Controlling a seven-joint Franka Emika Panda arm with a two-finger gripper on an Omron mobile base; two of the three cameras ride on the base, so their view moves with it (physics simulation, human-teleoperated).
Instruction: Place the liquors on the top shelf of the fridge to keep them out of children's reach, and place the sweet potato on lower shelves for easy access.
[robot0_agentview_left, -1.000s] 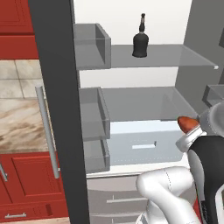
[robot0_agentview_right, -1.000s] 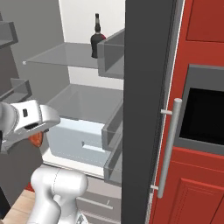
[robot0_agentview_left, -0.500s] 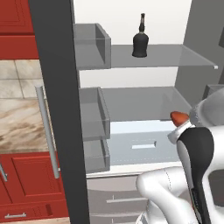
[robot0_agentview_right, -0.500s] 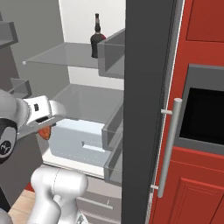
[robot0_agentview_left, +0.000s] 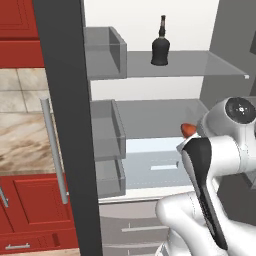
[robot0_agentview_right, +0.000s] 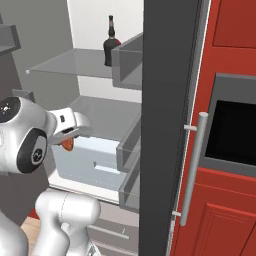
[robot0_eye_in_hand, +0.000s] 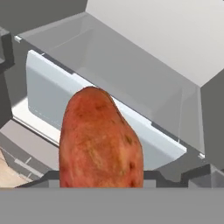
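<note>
- One black liquor bottle (robot0_agentview_left: 160, 46) stands upright on the top shelf (robot0_agentview_left: 200, 67) of the fridge (robot0_agentview_left: 67, 120) in my left base view, towards the back of the glass. The fridge door hangs open at the left with its silver handle (robot0_agentview_left: 54, 150) facing me and grey door bins (robot0_agentview_left: 105, 50) on its inner side.
- Lower in that same view, a tip of the sweet potato (robot0_agentview_left: 188, 129) peeks out beside my white wrist, level with the lower shelf (robot0_agentview_left: 150, 117) and above the pale blue drawer (robot0_agentview_left: 150, 162). My arm covers the rest of it, so I cannot see my fingers here.
- From the right base view, the same bottle (robot0_agentview_right: 111, 46) sits on the top shelf (robot0_agentview_right: 70, 65) near the back wall. My gripper (robot0_agentview_right: 70, 137) hangs in front of the fridge's open interior, with the orange end of the sweet potato (robot0_agentview_right: 66, 145) showing under it, just before the drawer (robot0_agentview_right: 90, 162). The lower shelf (robot0_agentview_right: 107, 112) lies beyond it. Red cabinets (robot0_agentview_right: 225, 200) stand to the right of the door.
- In the hand view, the sweet potato (robot0_eye_in_hand: 99, 142) rises from between my fingers, pinched at its base and pointing towards the lower shelf (robot0_eye_in_hand: 131, 65), with the drawer (robot0_eye_in_hand: 52, 83) front just under that slab.
</note>
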